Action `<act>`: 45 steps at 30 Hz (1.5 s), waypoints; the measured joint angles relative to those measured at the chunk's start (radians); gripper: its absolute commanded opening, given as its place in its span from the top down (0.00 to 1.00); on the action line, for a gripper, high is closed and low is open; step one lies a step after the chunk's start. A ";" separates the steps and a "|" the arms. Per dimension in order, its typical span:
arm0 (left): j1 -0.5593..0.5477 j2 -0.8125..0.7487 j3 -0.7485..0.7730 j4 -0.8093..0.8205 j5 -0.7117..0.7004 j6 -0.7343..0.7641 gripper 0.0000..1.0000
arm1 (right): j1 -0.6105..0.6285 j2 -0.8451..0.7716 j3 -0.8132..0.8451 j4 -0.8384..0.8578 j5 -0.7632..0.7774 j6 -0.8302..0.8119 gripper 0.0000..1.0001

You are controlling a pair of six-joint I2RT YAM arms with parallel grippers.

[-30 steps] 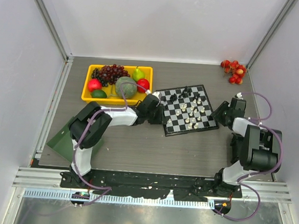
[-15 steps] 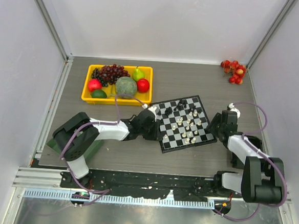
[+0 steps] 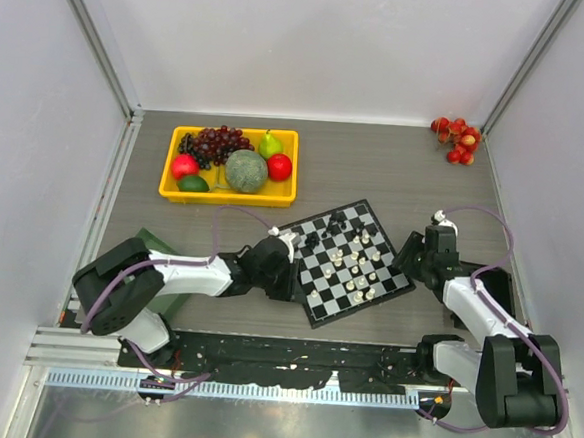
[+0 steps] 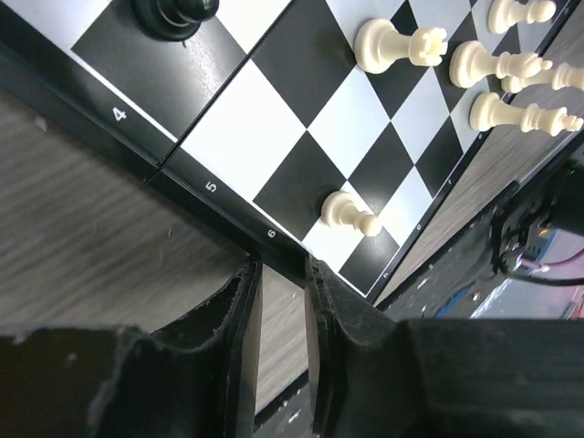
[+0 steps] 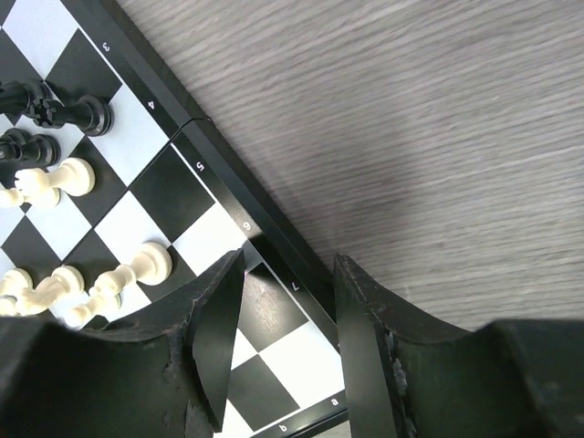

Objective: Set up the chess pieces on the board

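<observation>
The board (image 3: 363,304) lies turned like a diamond near the table's front, with black and cream chess pieces (image 3: 355,255) scattered over its middle. My left gripper (image 3: 286,269) is at the board's left edge; in the left wrist view its fingers (image 4: 245,310) stand a narrow gap apart and pinch the board's rim (image 4: 212,187) at their tips, close to a cream pawn (image 4: 349,212). My right gripper (image 3: 406,259) is open at the right edge. One of its fingers (image 5: 217,310) is over the squares and the other is outside the rim (image 5: 274,242). It holds no piece.
A yellow tray (image 3: 174,189) with grapes, pear, apples and a green melon stands at the back left. Red cherries (image 3: 456,138) lie at the back right corner. A green tray (image 3: 148,244) shows partly under the left arm. The table's front edge is near.
The board has slid toward the front of the table and turned further, and both grippers have come forward with it at its left and right edges.
</observation>
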 measured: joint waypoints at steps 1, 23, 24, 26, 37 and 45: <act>-0.006 -0.016 -0.008 -0.018 -0.001 0.000 0.65 | 0.008 -0.004 0.000 -0.006 -0.008 0.001 0.49; 0.013 -0.477 0.143 -0.487 -0.371 0.224 0.26 | 0.063 -0.050 0.319 -0.245 -0.116 -0.035 0.48; 0.037 -0.504 0.171 -0.494 -0.388 0.245 0.24 | 0.066 -0.039 0.329 -0.245 -0.118 -0.039 0.48; 0.095 -0.550 0.228 -0.499 -0.412 0.287 0.21 | 0.080 -0.017 0.347 -0.250 -0.119 -0.049 0.49; 0.346 -0.554 0.509 -0.424 -0.401 0.359 0.18 | 0.214 0.190 0.463 -0.286 -0.047 -0.104 0.54; 0.396 -0.573 0.277 -0.353 -0.319 0.316 0.18 | 0.244 0.356 0.505 -0.276 -0.013 -0.117 0.55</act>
